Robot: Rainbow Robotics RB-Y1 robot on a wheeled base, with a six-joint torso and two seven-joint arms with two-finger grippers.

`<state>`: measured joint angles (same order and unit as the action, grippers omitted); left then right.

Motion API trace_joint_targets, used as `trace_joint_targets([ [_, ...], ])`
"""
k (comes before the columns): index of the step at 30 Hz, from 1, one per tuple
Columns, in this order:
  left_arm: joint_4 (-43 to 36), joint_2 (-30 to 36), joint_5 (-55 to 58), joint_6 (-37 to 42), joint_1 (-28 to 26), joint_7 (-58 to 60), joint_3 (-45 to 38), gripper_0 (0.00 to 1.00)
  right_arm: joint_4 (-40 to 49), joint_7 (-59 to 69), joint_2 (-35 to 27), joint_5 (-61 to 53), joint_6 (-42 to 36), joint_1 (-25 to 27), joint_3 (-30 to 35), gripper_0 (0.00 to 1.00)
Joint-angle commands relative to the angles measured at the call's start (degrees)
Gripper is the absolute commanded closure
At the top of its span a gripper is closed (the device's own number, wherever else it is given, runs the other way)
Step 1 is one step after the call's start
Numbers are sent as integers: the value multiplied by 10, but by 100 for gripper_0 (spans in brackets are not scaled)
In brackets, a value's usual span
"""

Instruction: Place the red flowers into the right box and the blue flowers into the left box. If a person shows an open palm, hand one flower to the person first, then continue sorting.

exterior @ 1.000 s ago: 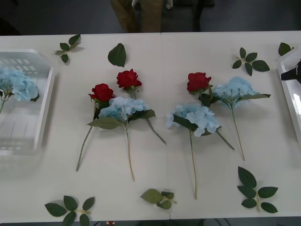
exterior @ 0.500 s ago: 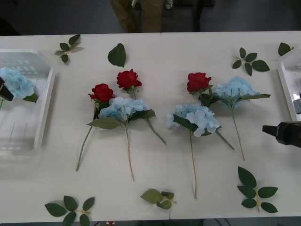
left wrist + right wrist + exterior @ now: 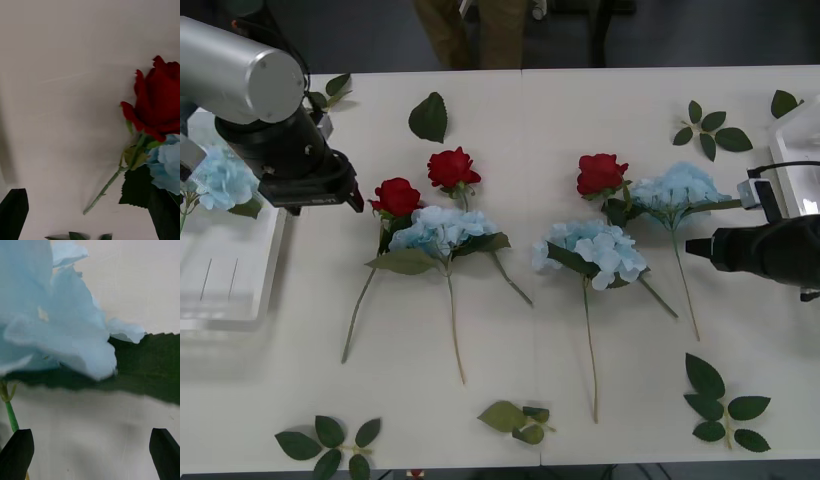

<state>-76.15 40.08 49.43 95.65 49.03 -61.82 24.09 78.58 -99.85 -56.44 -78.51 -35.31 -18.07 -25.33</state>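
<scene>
On the white table [image 3: 600, 110] three red roses [image 3: 453, 167] and three blue hydrangeas [image 3: 600, 248] still lie unsorted; one hydrangea [image 3: 222, 180] already rests in the left box [image 3: 240, 300]. The left gripper [image 3: 355, 198], open and empty, hovers beside the leftmost rose [image 3: 397, 196]. The right gripper [image 3: 695, 247], open and empty, faces the rightmost hydrangea [image 3: 677, 187]; loose leaf sprigs [image 3: 725, 405] dot the tabletop.

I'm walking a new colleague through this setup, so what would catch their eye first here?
Probably the flowers spread across the middle of the white table: three red flowers tangled with pale blue flowers. Then the arms closing in, the left gripper open beside the leftmost rose and the right gripper open by the rightmost hydrangea. One blue bloom lies in the left box.
</scene>
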Motion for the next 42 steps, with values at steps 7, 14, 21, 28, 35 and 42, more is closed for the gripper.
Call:
trace_joint_targets([
  [7, -16, -21, -47, -61, 20, -19, 100, 7, -19, -9, 24, 17, -46, -60, 13, 11],
  [14, -16, -18, -59, -78, -3, -23, 110, 7, 21, -17, -6, -17, -113, -51, 35, 11],
  [21, -16, -19, -64, -97, -26, -32, 111, 7, 33, -8, 26, 25, -95, -48, 36, 11],
  [28, -16, -19, -86, -122, -44, -40, 132, 7, 27, 7, 66, 113, -95, -48, 35, 11],
  [35, -16, -19, -110, -165, -64, -39, 156, 7, 10, 16, 116, 187, -96, -53, 35, 36],
  [42, -16, -19, -123, -175, -75, -43, 160, 7, 10, 22, 123, 196, -95, -54, 35, 100],
])
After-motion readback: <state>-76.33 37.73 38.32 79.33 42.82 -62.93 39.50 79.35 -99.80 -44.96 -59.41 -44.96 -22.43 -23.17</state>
